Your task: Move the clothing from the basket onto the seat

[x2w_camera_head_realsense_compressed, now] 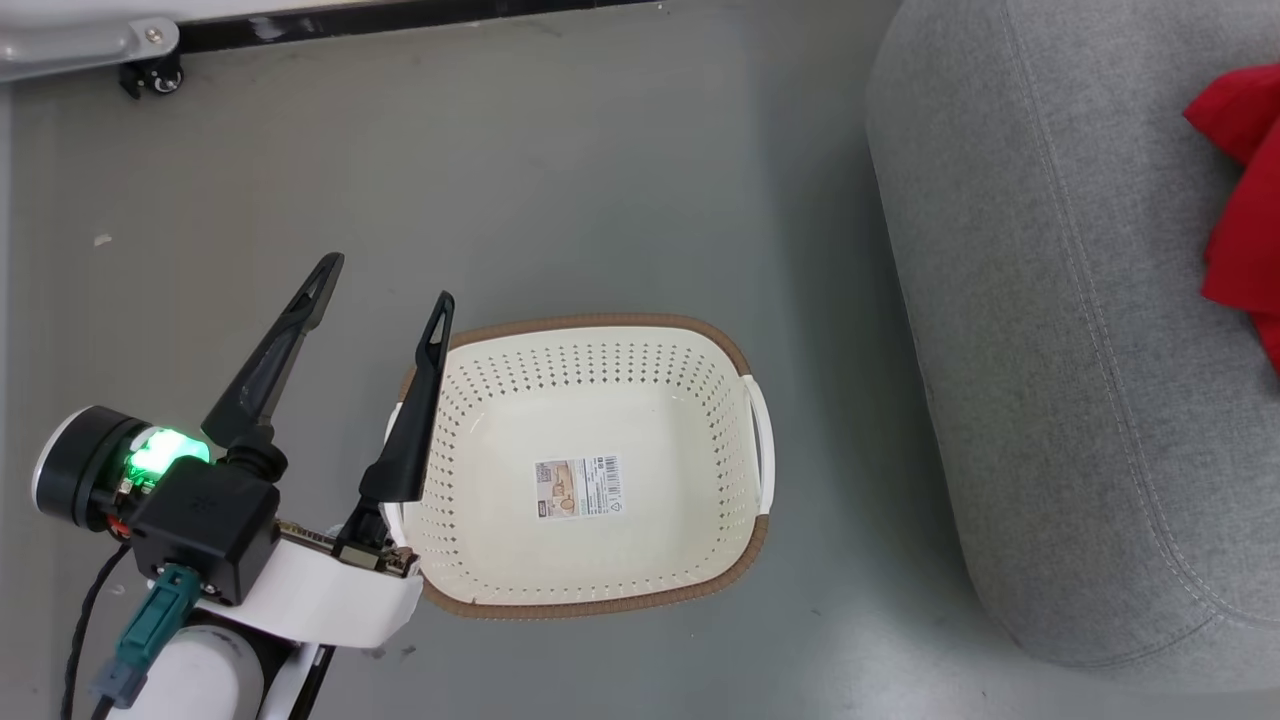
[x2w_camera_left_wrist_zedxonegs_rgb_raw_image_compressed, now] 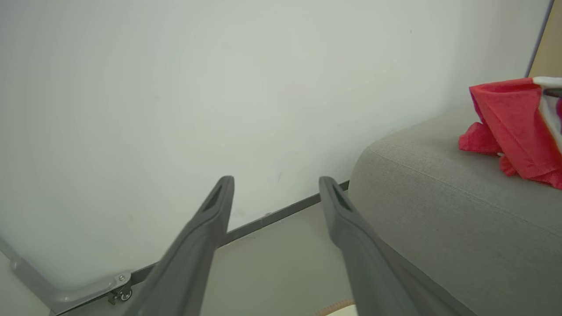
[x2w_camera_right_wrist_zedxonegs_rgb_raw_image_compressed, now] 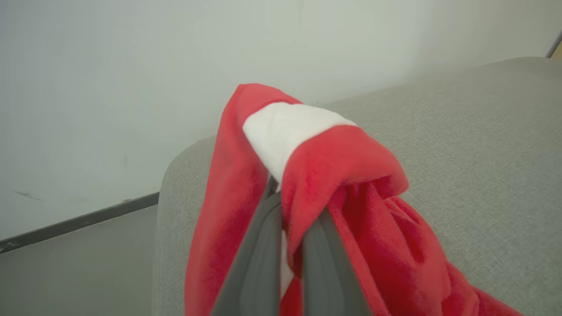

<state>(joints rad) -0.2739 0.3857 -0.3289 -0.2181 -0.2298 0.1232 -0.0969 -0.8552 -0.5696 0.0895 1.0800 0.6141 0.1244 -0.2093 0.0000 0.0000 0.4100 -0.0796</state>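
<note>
Right wrist view: right gripper (x2w_camera_right_wrist_zedxonegs_rgb_raw_image_compressed: 290,210) pinches the clothing (x2w_camera_right_wrist_zedxonegs_rgb_raw_image_compressed: 351,153) over the seat (x2w_camera_right_wrist_zedxonegs_rgb_raw_image_compressed: 483,153); I'd lower it before releasing. Left gripper (x2w_camera_head_realsense_compressed: 387,281) gapes wide.

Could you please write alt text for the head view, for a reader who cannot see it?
An empty cream laundry basket sits on the grey floor, with the robot's open left pincer by its left rim. To the right, red clothing is on a grey sofa seat.

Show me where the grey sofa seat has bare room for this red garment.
The grey woven seat cushion is bare across the strip between its rounded edge by the cream perforated basket and the red clothing. Crowded only around that clothing.
</note>
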